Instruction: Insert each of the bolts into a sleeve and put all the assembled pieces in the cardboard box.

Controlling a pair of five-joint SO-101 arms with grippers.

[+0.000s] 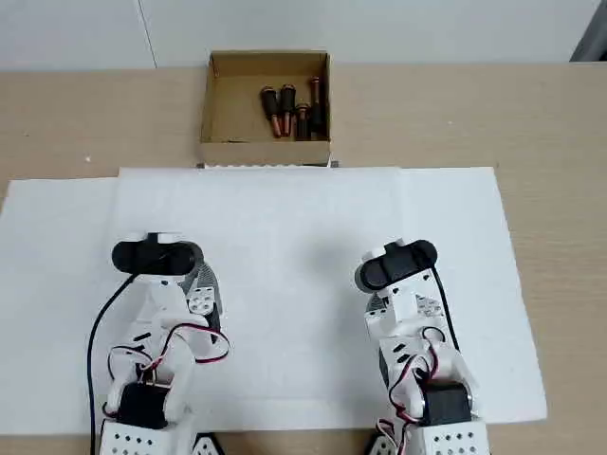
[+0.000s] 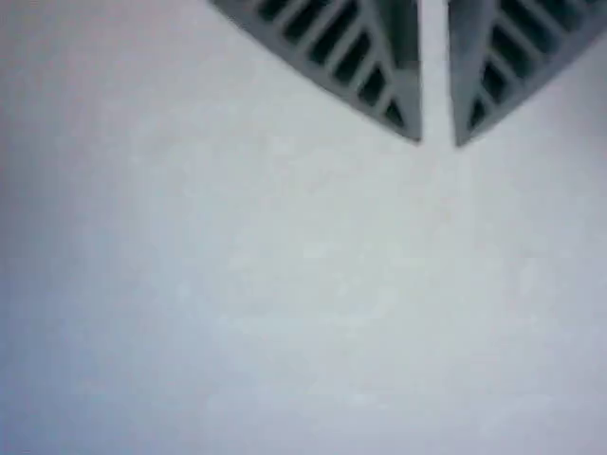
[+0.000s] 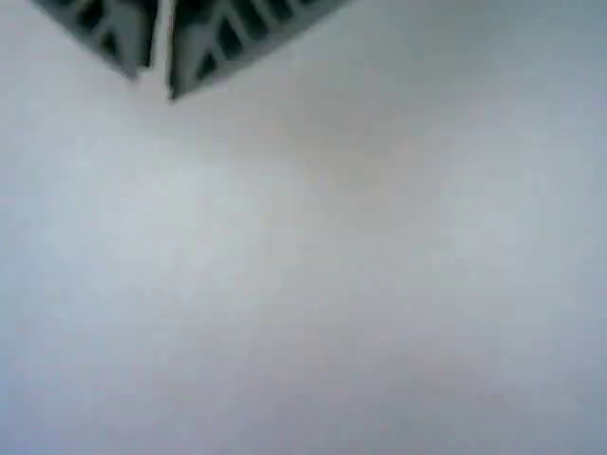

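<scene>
High view: copper-tipped bolts (image 1: 289,111) in cardboard box (image 1: 232,104)

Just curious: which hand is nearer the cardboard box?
Left, slightly. The cardboard box lies ahead of both, offset toward the left hand; the right hand is farther across.

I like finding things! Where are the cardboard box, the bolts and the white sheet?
cardboard box (image 1: 230,106): high view, on its bare floor.
bolts (image 1: 285,102): high view, on one bolt in the pile inside the box.
white sheet (image 1: 299,237): high view, on its bare middle.
</scene>
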